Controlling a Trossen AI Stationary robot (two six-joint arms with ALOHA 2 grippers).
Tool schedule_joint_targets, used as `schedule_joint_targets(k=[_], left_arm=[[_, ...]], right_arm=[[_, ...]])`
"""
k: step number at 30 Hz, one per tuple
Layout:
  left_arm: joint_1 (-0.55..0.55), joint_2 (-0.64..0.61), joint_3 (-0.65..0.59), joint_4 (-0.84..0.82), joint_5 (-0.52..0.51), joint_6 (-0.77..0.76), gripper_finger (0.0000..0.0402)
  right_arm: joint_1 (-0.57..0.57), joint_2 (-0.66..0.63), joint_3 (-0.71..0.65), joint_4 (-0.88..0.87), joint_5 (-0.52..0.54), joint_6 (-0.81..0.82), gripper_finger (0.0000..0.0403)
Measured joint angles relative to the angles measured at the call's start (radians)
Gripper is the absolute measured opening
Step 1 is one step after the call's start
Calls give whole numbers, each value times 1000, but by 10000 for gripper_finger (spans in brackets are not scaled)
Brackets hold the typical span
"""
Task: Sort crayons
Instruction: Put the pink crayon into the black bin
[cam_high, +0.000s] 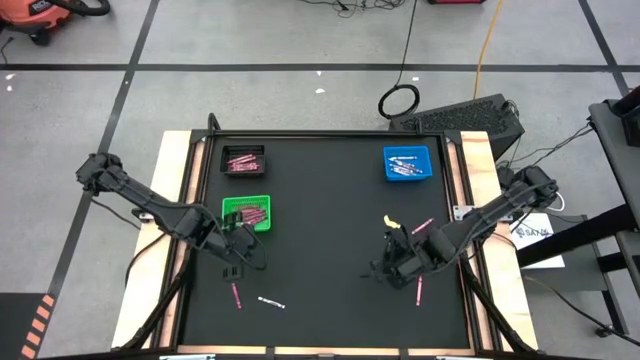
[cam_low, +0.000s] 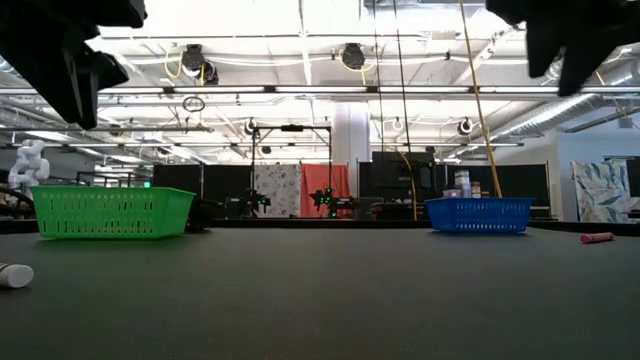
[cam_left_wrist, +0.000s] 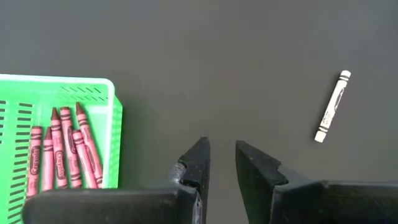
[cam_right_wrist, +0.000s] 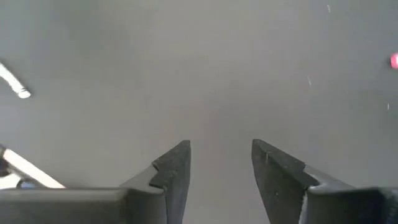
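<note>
scanning from the left, i saw reddish paper-wrapped crayons lying in the slotted green plastic tray, and one white crayon loose on the matte black table. my left gripper hung beside the tray, fingers slightly apart, empty. my right gripper hovered spread wide, holding nothing.
</note>
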Motion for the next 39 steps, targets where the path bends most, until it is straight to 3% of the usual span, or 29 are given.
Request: schedule_joint_targets(k=[5, 16, 29, 39], left_arm=[[-9, 0, 0, -2, -40, 8, 75], [-13, 0, 0, -3, -56, 30, 75], [-13, 0, 0, -3, -58, 32, 75], [-12, 0, 0, -3, -83, 56, 75]], right_arm=[[56, 82, 0, -2, -16, 165, 157], [143, 263, 0, 1, -209, 334, 157], [300, 297, 0, -82, -208, 610, 157], [317, 296, -75, -9, -206, 655, 145]])
